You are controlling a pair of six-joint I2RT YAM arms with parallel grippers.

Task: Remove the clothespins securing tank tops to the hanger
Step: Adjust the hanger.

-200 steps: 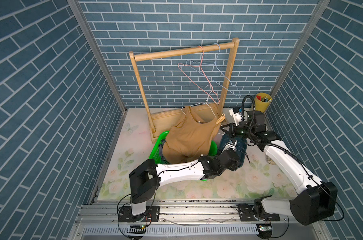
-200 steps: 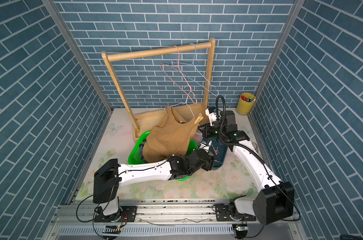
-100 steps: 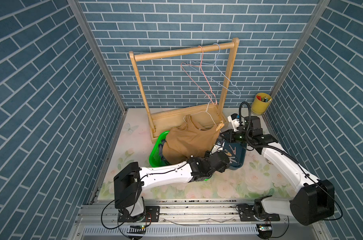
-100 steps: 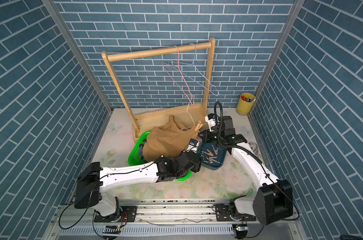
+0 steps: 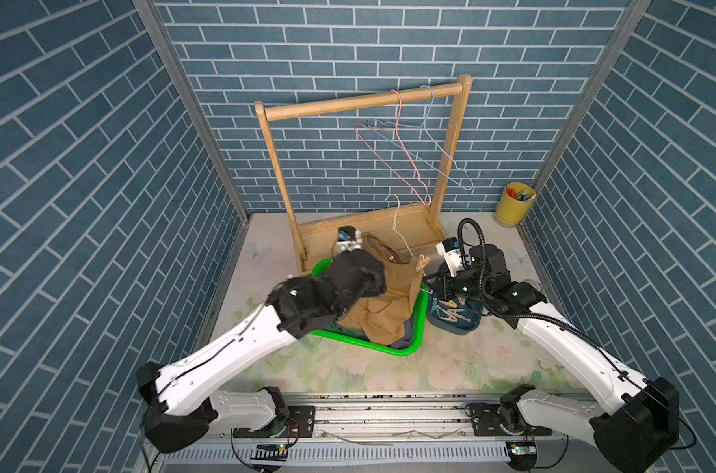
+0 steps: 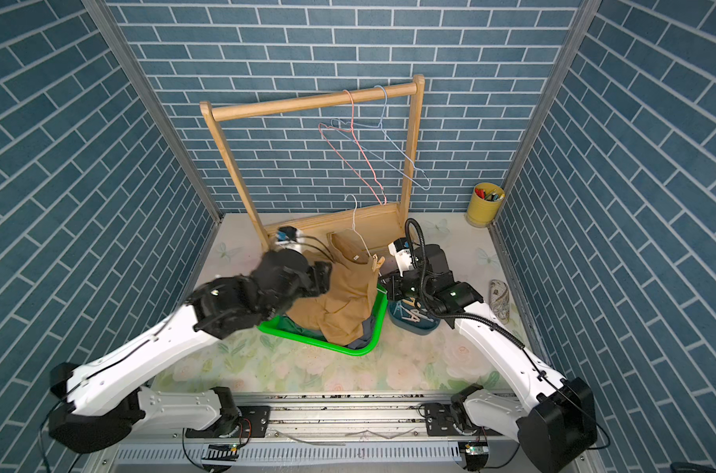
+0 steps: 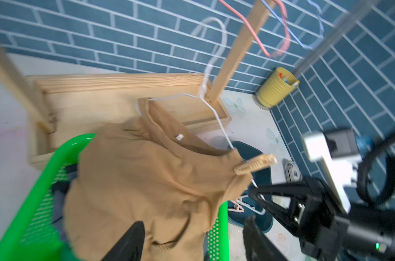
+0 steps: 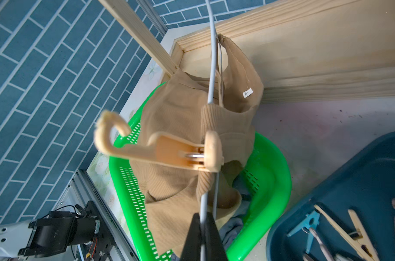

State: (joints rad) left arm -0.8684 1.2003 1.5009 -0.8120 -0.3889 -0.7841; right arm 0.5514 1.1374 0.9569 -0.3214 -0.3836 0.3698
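My right gripper is clamped on the wire hanger. The 1 clothespin I can see on it bites a strap of the tan top just beyond my fingertips — light, stiff plastic on a spring, which I'd pinch at its hooked tail, since the soft, limp cloth gives nothing to push against. My left gripper is moving, open, well above the top. Under both, the green basket holds the top's hem and some grey-blue cloth — the blue tray beside my right fingers holds several loose pins.
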